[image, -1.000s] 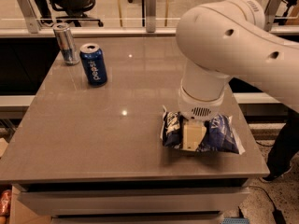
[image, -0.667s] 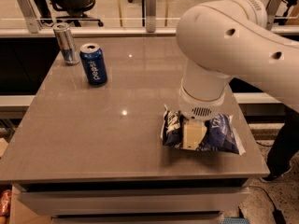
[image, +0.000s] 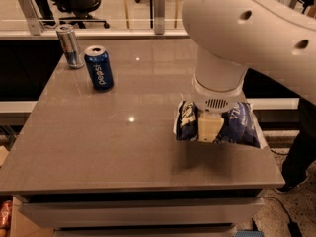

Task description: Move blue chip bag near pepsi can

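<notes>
The blue chip bag (image: pixel 237 125), dark navy foil with white lettering, is at the table's right side, a little above the surface with a shadow beneath it. My gripper (image: pixel 210 127) hangs from the big white arm straight down onto the bag's middle and is shut on it. One beige finger (image: pixel 209 126) shows in front of the bag. The pepsi can (image: pixel 99 68), short and blue with white lettering, stands upright at the far left of the table, well apart from the bag.
A slimmer silver-and-blue can (image: pixel 69 46) stands just behind and left of the pepsi can. The grey table (image: pixel 113 142) ends close to the bag on the right. Office chairs and a railing stand beyond the far edge.
The gripper and the chip bag have risen slightly and shifted a little right. Both cans have not moved.
</notes>
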